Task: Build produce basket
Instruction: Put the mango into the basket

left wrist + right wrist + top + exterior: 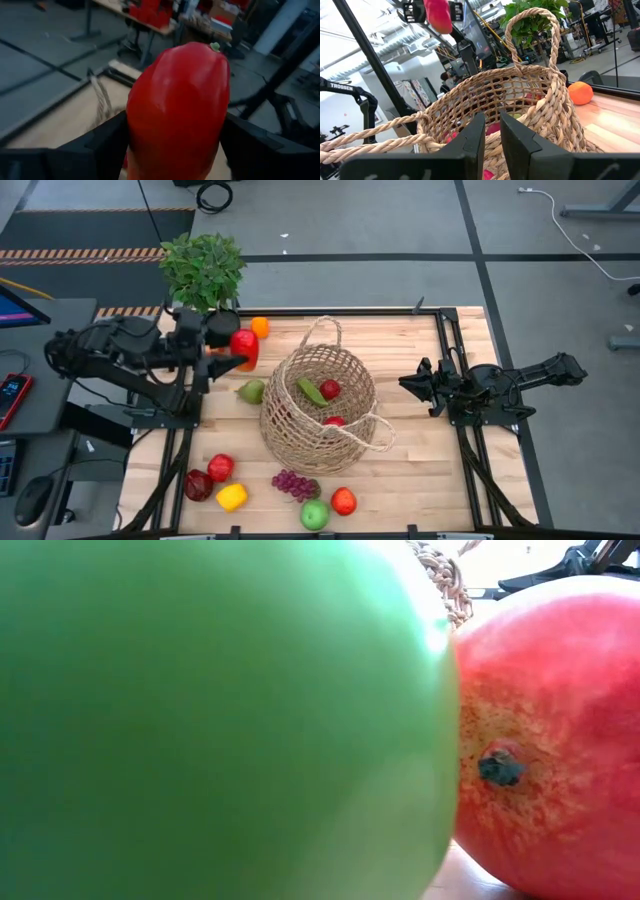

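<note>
Basket sits mid-bench on the wooden bench, tan open weave, looped handles at the far and right sides. Inside it: a green cucumber and two red fruits. Left gripper is raised near the far left corner, beside the potted plant, its fingers clamped on either side of a red pepper; the left wrist view shows the pepper filling the gap between the two dark fingers. An orange lies just beyond it, a pear just left of the basket. Along the near edge: dark red apple, red pepper-like piece, yellow pepper, purple grapes, green apple, red-orange fruit. The low view is blocked by the green apple and the red-orange fruit, touching or nearly so. Right gripper waits at the bench's right side, pointing at the basket, fingers slightly open and empty. Legible writing: "TROSSEN" on a dark arm in the right wrist view.
</note>
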